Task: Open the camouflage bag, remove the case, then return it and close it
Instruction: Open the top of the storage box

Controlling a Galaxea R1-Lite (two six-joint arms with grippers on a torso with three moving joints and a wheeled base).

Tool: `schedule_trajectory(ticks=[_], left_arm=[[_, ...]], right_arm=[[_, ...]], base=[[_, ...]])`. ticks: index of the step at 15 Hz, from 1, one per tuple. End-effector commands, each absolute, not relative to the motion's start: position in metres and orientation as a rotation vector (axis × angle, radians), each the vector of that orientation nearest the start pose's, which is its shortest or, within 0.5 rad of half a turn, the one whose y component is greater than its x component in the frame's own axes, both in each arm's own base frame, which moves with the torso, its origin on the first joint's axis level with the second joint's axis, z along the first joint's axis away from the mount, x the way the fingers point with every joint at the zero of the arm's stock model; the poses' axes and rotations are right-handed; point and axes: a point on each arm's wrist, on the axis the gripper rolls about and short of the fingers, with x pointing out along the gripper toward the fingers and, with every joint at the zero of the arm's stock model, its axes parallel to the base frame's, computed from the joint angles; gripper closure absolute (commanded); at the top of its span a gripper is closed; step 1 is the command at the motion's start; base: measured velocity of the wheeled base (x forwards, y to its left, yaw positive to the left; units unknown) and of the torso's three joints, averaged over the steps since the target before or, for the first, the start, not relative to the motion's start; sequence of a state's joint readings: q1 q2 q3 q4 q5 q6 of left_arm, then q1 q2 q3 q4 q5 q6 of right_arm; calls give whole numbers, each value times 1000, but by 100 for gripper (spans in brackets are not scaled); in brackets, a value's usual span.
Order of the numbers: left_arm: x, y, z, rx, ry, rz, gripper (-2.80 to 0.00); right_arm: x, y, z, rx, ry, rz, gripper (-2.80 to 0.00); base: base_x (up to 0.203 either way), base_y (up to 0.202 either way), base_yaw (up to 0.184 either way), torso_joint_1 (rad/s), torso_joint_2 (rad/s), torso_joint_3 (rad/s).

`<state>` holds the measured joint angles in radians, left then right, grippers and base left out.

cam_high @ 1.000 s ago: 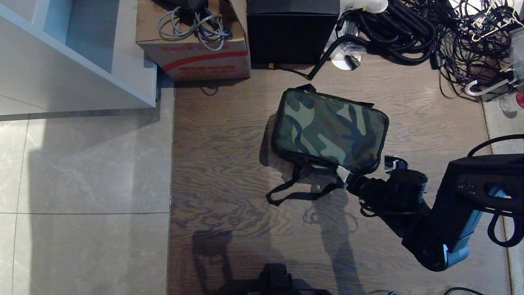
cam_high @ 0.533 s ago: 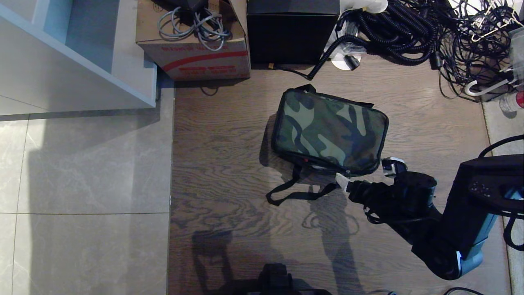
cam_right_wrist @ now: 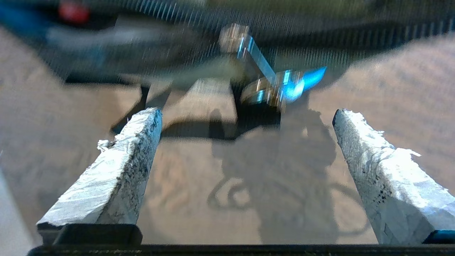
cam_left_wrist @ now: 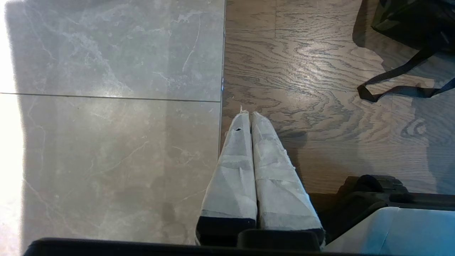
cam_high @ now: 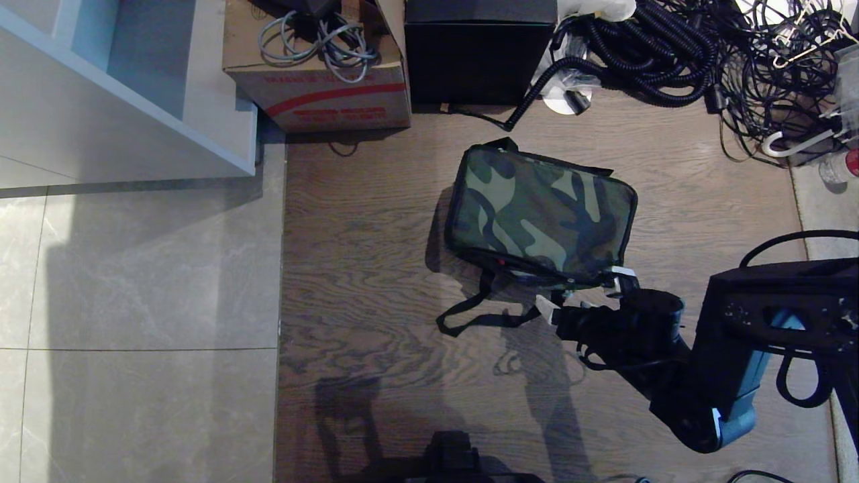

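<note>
White-taped fingers [cam_right_wrist: 117, 174] of the right claw [cam_high: 582, 295] stand spread wide with nothing between them, low over the wood floor [cam_high: 376, 268] at the near right corner of the bag [cam_high: 540, 215]. In the head view one fingertip lies just by the bag's lower edge and the other sits beside the strap [cam_high: 483, 315]. The right wrist view shows the gap between the fingers pointing at the bag's dark side, where a small metal piece [cam_right_wrist: 256, 67], blurred, hangs near the bag's edge; what it is cannot be told for sure.

The bag lies flat on the wood floor, its camouflage top facing up and its lid down, with the black strap looped out on the floor toward the robot. The case is not visible in any view.

The left claw [cam_left_wrist: 249, 117] hangs parked, its taped fingers pressed together and holding nothing, over the seam between the wood floor and the grey tiles [cam_high: 134, 302], well apart from the bag.

Beyond the bag, at the far edge of the wood, stand a cardboard box [cam_high: 315, 80] holding grey cables and a plain black box [cam_high: 480, 54] just beside it. A tangle of black cords [cam_high: 684, 54] spreads to the far right, and a white shelf [cam_high: 100, 100] fills the far left
</note>
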<state>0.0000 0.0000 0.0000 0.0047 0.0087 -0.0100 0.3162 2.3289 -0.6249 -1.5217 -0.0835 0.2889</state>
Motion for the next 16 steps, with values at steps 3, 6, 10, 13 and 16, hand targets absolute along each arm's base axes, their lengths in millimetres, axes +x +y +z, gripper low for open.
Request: schedule_trajectory(ticks=[3,6,10,13,16], left_arm=[[-23,0,75,-11,5,9,0],[-23,0,75,-11,5,9,0],[-23,0,75,-11,5,9,0],[-23,0,75,-11,5,9,0],[-23,0,75,-11,6,9,0]], right_arm=[[361,109,17,271,143,142,-280],[366,108,25,280,106,141,-280],[367,104,26,279,102,131,0],[365,104,24,271,113,131,0],[364,104,25,269,114,131,0]], base=[[0,0,0,0,0,0],[0,0,0,0,0,0],[0,0,0,0,0,0],[0,0,0,0,0,0],[0,0,0,0,0,0]])
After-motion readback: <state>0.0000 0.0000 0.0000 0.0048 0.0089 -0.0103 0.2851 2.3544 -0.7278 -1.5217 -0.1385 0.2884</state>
